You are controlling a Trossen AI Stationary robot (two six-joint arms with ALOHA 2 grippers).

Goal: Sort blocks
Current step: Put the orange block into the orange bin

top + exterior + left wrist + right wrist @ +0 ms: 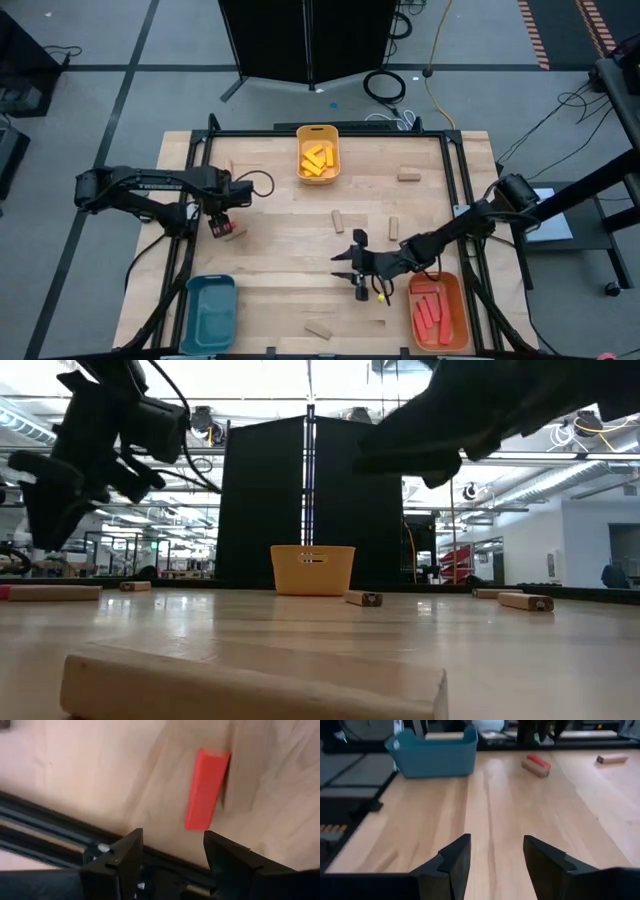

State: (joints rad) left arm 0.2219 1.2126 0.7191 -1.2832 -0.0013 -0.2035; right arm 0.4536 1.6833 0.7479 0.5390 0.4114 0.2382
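On the left of the tabletop (280, 250), the left gripper (221, 227) hangs over the near-left part of the wood with its jaws open and empty. Just ahead of them lies a red block (206, 789); in the left wrist view its long axis runs roughly away from the jaws and slightly aslant, with a tan block tight against its right side. The high view shows that pair (236, 231) just beside the gripper's tip. The jaws look to be apart from the red block, not around it. Nearer the front edge stands the teal tray (209, 310), which seems empty.

At the middle of the far edge, the yellow tray (318, 153) holds yellow blocks. Loose tan blocks are scattered: one (338, 220) at the centre, one (393, 229) beside it, one (407, 176) farther back toward the right, and one (319, 329) near the front edge.

To the right, the right gripper (352, 263) points leftward over the middle front of the tabletop, jaws open and empty. To its right, the orange tray (440, 310) holds red blocks.

The left arm is plainly nearer the red block. My judgement is that its jaws must close across the short width without catching the tan neighbour.
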